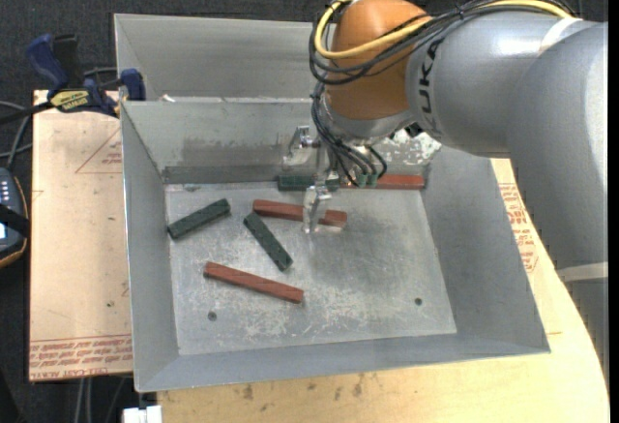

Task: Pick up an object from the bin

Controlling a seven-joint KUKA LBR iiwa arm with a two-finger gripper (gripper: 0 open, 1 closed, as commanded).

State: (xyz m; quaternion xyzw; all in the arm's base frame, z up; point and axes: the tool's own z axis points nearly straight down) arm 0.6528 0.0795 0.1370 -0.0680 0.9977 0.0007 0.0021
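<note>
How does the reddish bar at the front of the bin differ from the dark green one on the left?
The front reddish-brown bar is longer and slimmer than the left dark green bar. The reddish-brown bar slopes down to the right, the dark green bar up. Both lie flat, apart from the others.

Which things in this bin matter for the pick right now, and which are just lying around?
In play: gripper; mid-bin red-brown bar beneath it; grey bin.
Lying about: left green bar; middle green bar; front red-brown bar; back-wall green bar; back-right red-brown bar.
</note>
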